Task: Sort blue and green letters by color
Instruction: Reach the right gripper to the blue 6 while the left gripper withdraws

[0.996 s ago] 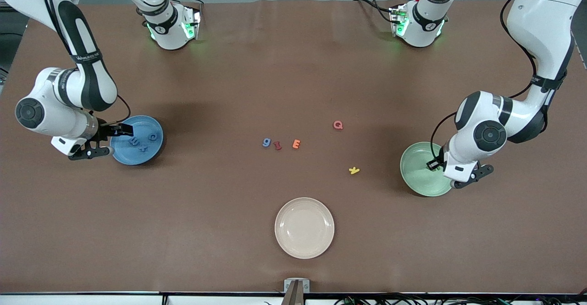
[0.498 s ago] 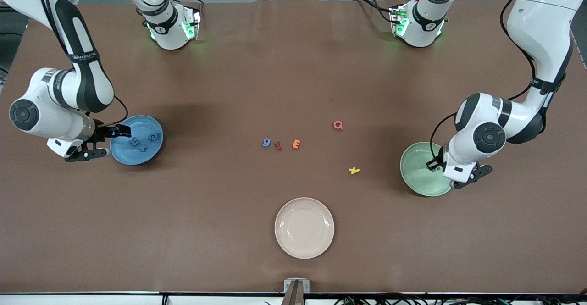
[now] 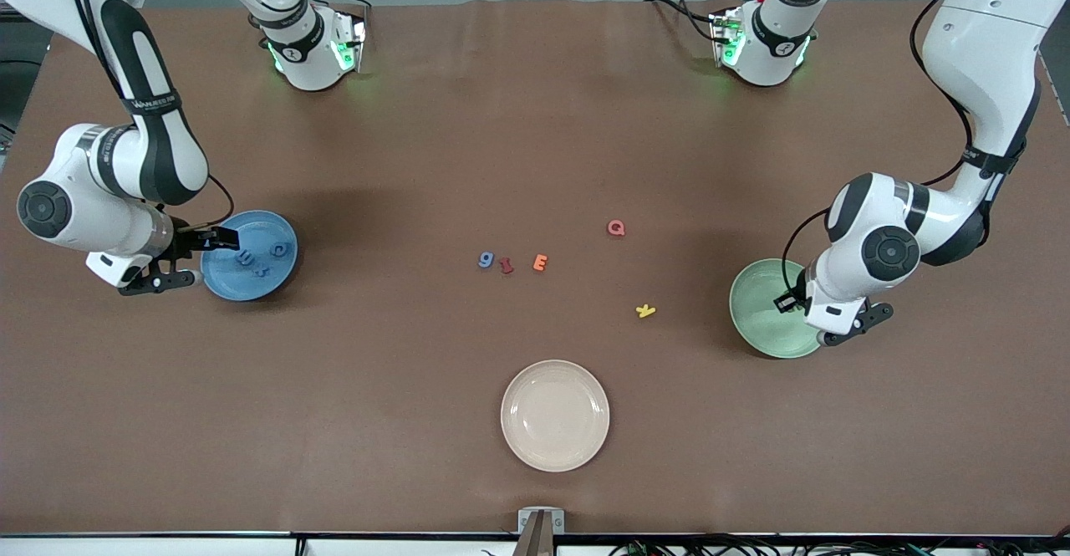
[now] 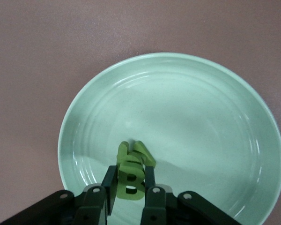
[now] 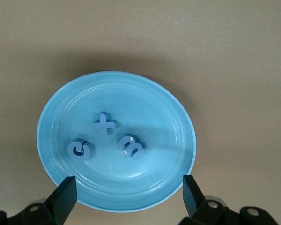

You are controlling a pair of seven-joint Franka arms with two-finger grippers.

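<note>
A: Where are the blue letters?

B: Three chunky, matte ones, a c (image 5: pixel 78 150), an x (image 5: pixel 104 124) and an m (image 5: pixel 131 147), lie in the glossy blue plate (image 5: pixel 178 119) at the right arm's end of the desk (image 3: pixel 418 121). A fourth, the blue g (image 3: pixel 486 259), lies mid-desk, just beside a red letter (image 3: pixel 506 266), with an orange E (image 3: pixel 540 262) next along.

A: And the green ones?

B: Green letters (image 4: pixel 131 171) are pinched in the left tool (image 4: pixel 130 190), stacked; the front one reads B. They hang over the ridged, shiny green plate (image 4: pixel 243 101).

A: The right tool?

B: The right tool (image 5: pixel 126 192) is spread wide over the blue plate's rim, holding nothing.

A: Anything else?

B: A pink Q (image 3: pixel 616 227), a yellow letter (image 3: pixel 644 311) and a round cream plate (image 3: pixel 555 415), nearest the camera.
</note>
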